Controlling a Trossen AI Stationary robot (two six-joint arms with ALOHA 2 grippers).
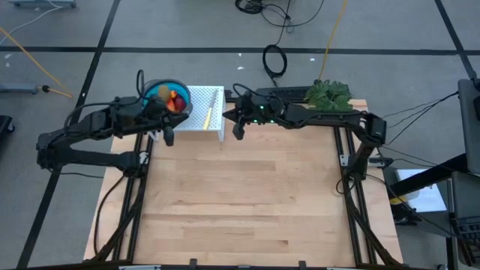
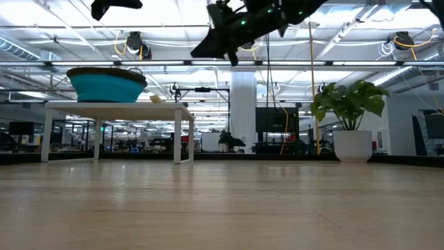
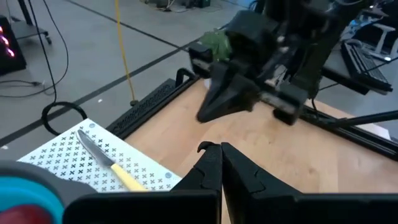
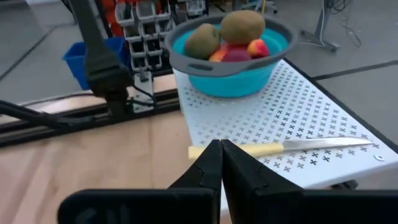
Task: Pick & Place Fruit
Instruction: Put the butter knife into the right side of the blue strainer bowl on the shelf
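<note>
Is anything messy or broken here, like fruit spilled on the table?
Nothing stands out. The fruit sits piled inside the blue bowl on the white perforated stand, with the knife lying flat beside it. No fruit shows on the wooden table.

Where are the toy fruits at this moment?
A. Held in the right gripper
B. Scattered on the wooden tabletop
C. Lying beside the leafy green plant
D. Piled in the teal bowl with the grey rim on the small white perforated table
D: the right wrist view shows the toy fruits, two brown-green kiwis among them, piled in the teal bowl with the grey rim, which stands on the small white perforated table.
</note>
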